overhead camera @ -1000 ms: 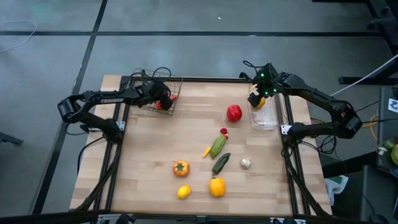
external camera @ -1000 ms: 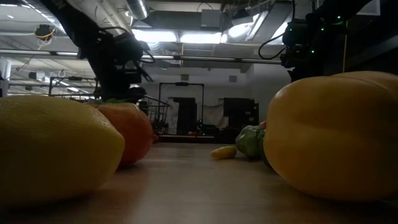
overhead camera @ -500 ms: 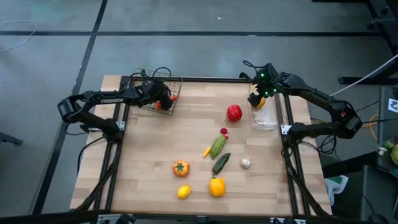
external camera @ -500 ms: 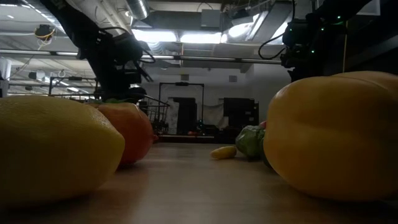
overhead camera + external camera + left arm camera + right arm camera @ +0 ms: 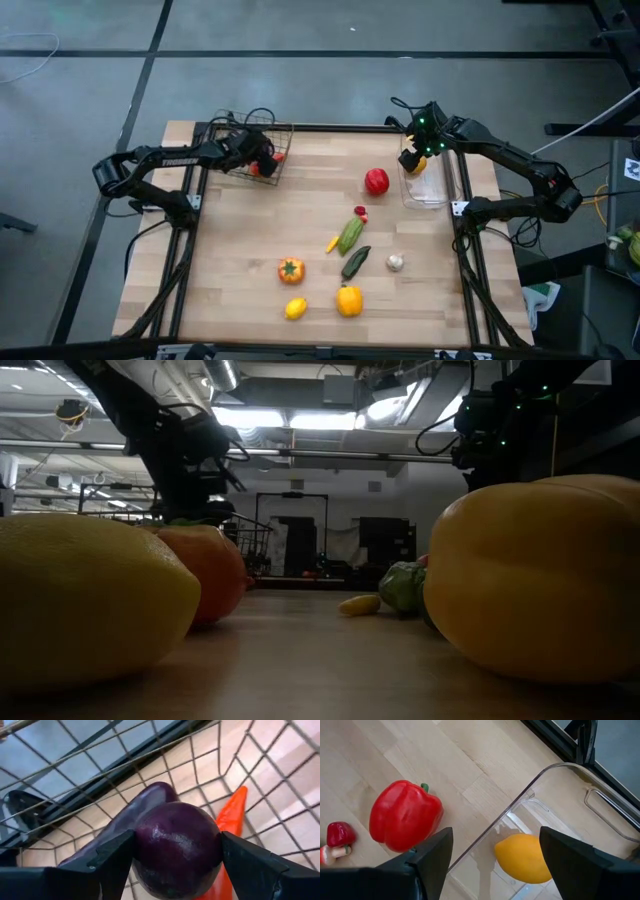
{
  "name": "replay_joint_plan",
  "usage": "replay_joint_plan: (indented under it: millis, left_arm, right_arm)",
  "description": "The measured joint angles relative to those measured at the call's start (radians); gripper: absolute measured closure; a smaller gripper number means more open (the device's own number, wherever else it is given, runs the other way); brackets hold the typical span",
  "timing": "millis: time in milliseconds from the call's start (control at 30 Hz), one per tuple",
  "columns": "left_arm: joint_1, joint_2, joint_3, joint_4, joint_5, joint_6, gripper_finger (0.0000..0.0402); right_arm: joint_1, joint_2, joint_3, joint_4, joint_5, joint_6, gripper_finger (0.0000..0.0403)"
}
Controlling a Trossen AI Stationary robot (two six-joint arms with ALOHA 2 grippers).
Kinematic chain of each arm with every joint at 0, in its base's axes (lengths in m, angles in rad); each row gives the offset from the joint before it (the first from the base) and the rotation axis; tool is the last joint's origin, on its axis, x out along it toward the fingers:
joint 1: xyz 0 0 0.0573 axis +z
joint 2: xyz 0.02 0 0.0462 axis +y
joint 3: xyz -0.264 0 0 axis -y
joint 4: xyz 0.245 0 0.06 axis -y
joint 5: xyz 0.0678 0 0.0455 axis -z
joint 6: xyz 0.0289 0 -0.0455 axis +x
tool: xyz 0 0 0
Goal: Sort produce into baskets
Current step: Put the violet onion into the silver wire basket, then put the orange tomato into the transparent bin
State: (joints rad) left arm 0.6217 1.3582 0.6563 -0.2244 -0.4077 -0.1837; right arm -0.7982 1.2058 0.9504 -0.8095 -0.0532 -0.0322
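Note:
My left gripper (image 5: 262,156) is inside the dark wire basket (image 5: 240,135) at the table's far left, shut on a round purple item (image 5: 175,850). An orange-red pointed vegetable (image 5: 231,815) lies beside a long purple eggplant on the mesh. My right gripper (image 5: 413,160) hangs open and empty over the clear plastic bin (image 5: 432,188) at the far right. A yellow lemon (image 5: 522,857) lies in the bin. A red bell pepper (image 5: 376,181) stands on the table just left of the bin. My left gripper pinches the round item (image 5: 145,845) between its two fingers (image 5: 112,862), one on each side. The eggplant lies beyond the fingers on the basket's mesh. Whether the round item rests on the mesh cannot be told.
Loose produce lies mid-table and nearer: a small red piece (image 5: 360,212), a green cucumber (image 5: 350,236), a small yellow piece (image 5: 332,243), a dark green piece (image 5: 355,262), white garlic (image 5: 395,263), an orange fruit (image 5: 290,269), a lemon (image 5: 295,309), a yellow pepper (image 5: 349,300).

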Motion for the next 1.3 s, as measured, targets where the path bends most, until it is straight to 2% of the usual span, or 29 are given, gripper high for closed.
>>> replay_joint_plan:
  millis: [167,300,467,633,767,900,967,1133,1300]
  left_arm:
    - [0.029,0.000,-0.001,0.031,0.034,-0.027,0.0109]
    - [0.062,0.000,-0.001,0.034,0.095,-0.048,0.0070]
    - [0.067,0.000,-0.001,0.037,0.109,-0.119,0.0030]
    - [0.059,-0.023,-0.001,0.091,0.111,-0.262,0.0021]
    - [0.045,-0.077,-0.001,0.177,0.116,-0.212,0.0021]
    - [0.007,-0.172,-0.001,0.265,0.120,-0.125,0.0020]
    - [-0.021,-0.225,-0.001,0.301,0.126,-0.134,0.0020]
    - [-0.127,-0.340,-0.001,0.308,0.134,-0.301,0.0020]
    - [-0.280,-0.389,-0.001,0.248,0.137,-0.477,0.0020]
  right_arm:
    - [-0.001,0.000,0.000,0.000,0.000,0.000,0.0107]
    - [-0.001,0.000,0.000,0.000,0.000,0.000,0.0107]
    - [-0.001,0.000,0.000,0.000,0.000,0.000,0.0107]
    - [0.000,0.000,0.000,0.000,0.000,0.000,0.0107]
    - [0.000,0.000,0.000,0.000,0.000,0.000,0.0107]
    - [-0.001,0.000,0.000,0.000,0.000,0.000,0.0107]
    - [-0.001,0.000,0.000,0.000,0.000,0.000,0.0107]
    - [-0.001,0.000,0.000,0.000,0.000,0.000,0.0107]
    - [-0.001,0.000,0.000,0.000,0.000,0.000,0.0107]
